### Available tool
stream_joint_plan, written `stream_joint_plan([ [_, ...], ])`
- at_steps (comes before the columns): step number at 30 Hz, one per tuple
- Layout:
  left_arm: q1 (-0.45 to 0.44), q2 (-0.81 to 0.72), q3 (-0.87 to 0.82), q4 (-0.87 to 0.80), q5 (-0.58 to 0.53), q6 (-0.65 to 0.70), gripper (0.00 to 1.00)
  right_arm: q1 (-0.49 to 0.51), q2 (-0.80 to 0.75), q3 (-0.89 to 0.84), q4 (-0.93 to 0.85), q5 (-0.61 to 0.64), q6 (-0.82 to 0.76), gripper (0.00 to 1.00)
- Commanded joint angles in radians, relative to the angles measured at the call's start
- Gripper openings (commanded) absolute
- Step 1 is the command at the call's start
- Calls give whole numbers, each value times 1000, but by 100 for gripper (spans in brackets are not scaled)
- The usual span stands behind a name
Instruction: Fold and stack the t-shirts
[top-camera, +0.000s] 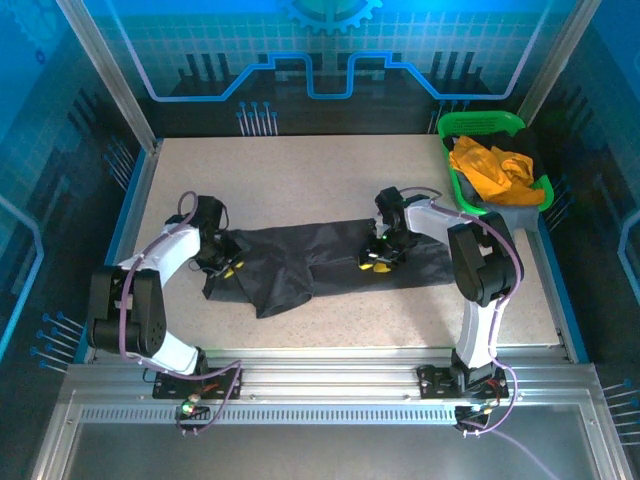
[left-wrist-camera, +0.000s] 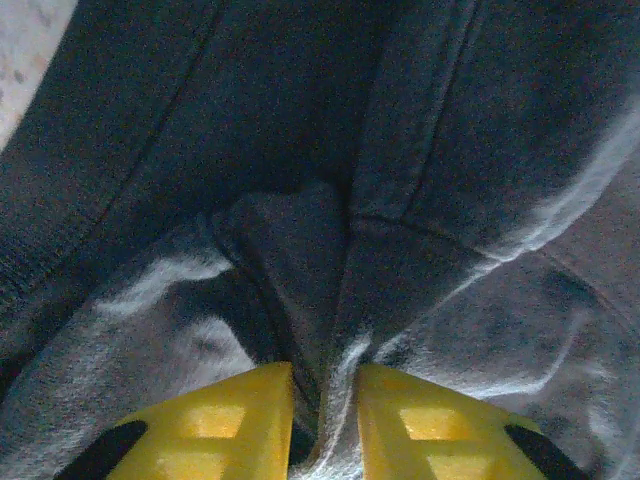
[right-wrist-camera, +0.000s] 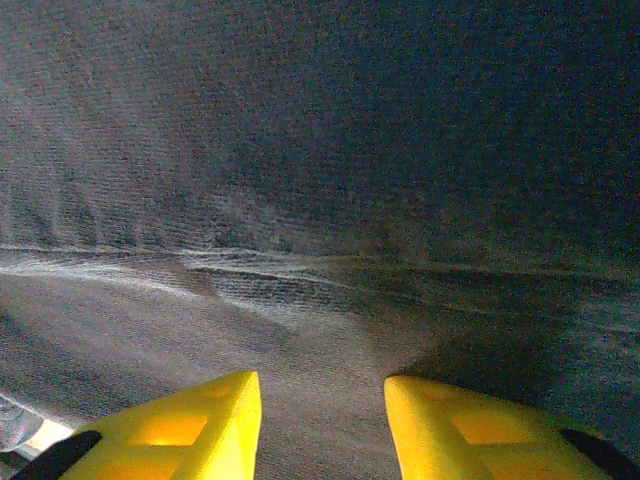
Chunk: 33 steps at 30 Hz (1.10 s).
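Observation:
A large black t-shirt lies spread across the middle of the table, partly folded lengthwise. My left gripper is at its left end, slightly open around a pinched ridge of the dark cloth between the yellow fingers. My right gripper presses down on the shirt's middle-right part, open, with flat cloth under the gap between its yellow fingers. An orange-yellow t-shirt is bunched in the green basket at the back right, over a grey one.
The basket stands at the table's back right corner, close behind the right arm's forearm. Bare speckled tabletop stretches behind the shirt and in front of it. Metal rails frame the table.

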Motion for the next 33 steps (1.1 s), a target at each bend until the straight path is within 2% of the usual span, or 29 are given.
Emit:
stream_joint_plan([
  [1,3,-12,-13,43,42,8,27,-16,46,-31,-52,81,6,41],
  [11,-5,-58,-18,33,54,4,23,-17,35,-45,-50,85,6,41],
  [16,-5,-66,-19,29,55,6,12,-16,37,-47,-47,85,8,41],
  [20,-5,-66,-19,28,57,15,0,-16,36,-49,-50,86,7,41],
  [26,1,-66,30,-15,36,15,0,-16,39,-51,-60,97,4,40],
  [33,21,30,199,-123,34,52,0,-16,54,-51,-66,109,4,40],
])
